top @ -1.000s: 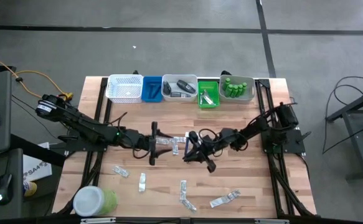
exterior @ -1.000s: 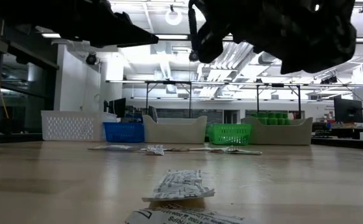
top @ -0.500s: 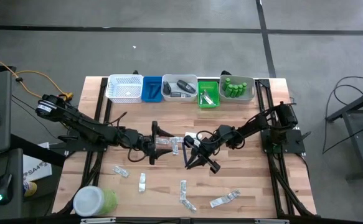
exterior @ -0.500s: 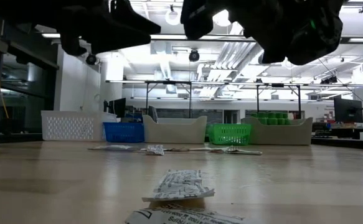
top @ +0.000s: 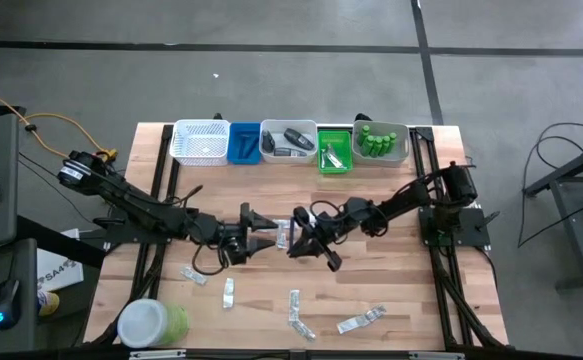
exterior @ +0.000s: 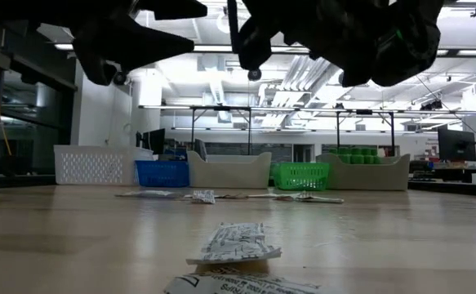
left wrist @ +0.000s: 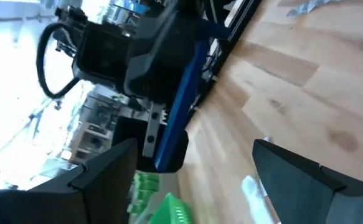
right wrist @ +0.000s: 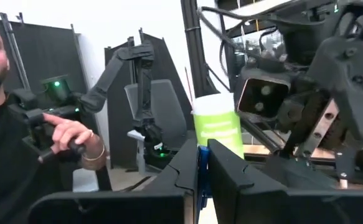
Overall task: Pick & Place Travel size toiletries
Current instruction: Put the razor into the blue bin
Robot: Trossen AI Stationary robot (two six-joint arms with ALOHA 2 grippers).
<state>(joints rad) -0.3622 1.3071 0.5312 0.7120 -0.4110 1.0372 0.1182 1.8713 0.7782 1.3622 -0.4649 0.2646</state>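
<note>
My right gripper (top: 297, 238) hangs over the table's middle, shut on a thin blue razor (left wrist: 182, 106), one of the travel size toiletries. My left gripper (top: 269, 232) faces it from the left, open, its fingers (left wrist: 106, 171) pointing level, apart and short of the razor without touching it. A white sachet (top: 283, 234) lies flat on the table below the two grippers. Several more sachets (top: 293, 300) lie flat toward the near edge. Small green bottles (top: 376, 140) stand in the far right tray. My right gripper pinches the blue razor (right wrist: 201, 171) between its two shut fingers. The fingers come level from the table's right and point at my left gripper. The razor is lifted clear of the table, and its blue length (left wrist: 172, 146) shows beside the fingers in the left wrist view.
A row of trays stands along the far edge: white basket (top: 201, 141), blue tray (top: 243, 144), grey tray (top: 288, 142), green tray (top: 334, 152). A big green jar with a white lid (top: 151, 323) stands at the near left corner. A person (right wrist: 13, 124) stands beyond the table's near left corner.
My left gripper has rolled about its own pointing line, so that one of its two spread fingers now sits higher than the other. My right gripper has edged toward the left gripper and a little up, with the razor still between its fingers.
</note>
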